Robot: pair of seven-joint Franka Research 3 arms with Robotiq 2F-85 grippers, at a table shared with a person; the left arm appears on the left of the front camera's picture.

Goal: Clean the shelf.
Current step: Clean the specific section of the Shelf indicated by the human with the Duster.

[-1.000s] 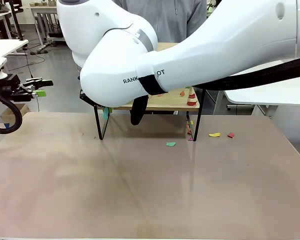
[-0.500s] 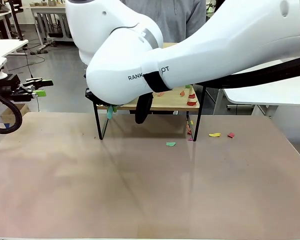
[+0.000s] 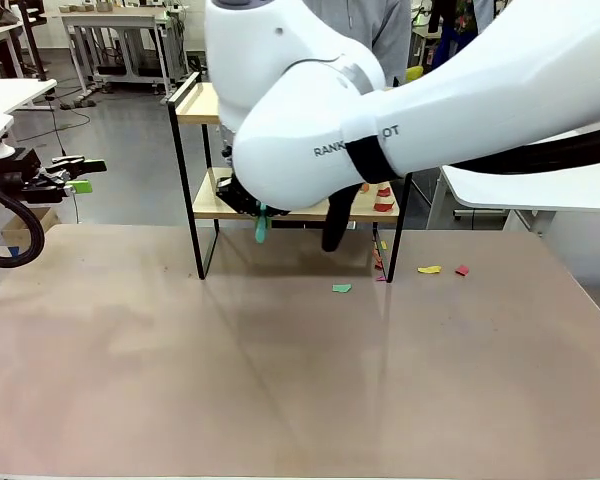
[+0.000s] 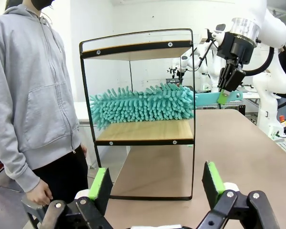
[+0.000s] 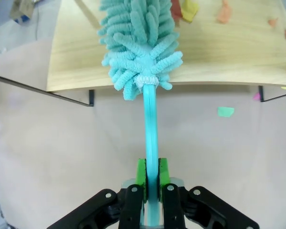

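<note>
Right fingers (image 5: 142, 174) clamp the duster (image 5: 140, 38) by its handle, head at twelve o'clock over the shelf (image 5: 76, 62), lower board; left fingers (image 4: 101, 185) spread, empty

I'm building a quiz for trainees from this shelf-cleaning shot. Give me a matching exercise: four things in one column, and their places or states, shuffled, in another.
Things
1. right claw
2. left claw
3. duster head
4. green scrap

Places or states
A. lying on the table in front of the shelf
B. open, holding nothing
C. shut on the duster handle
D. between the shelf's two boards

Pairs: 1-C, 2-B, 3-D, 4-A
</note>
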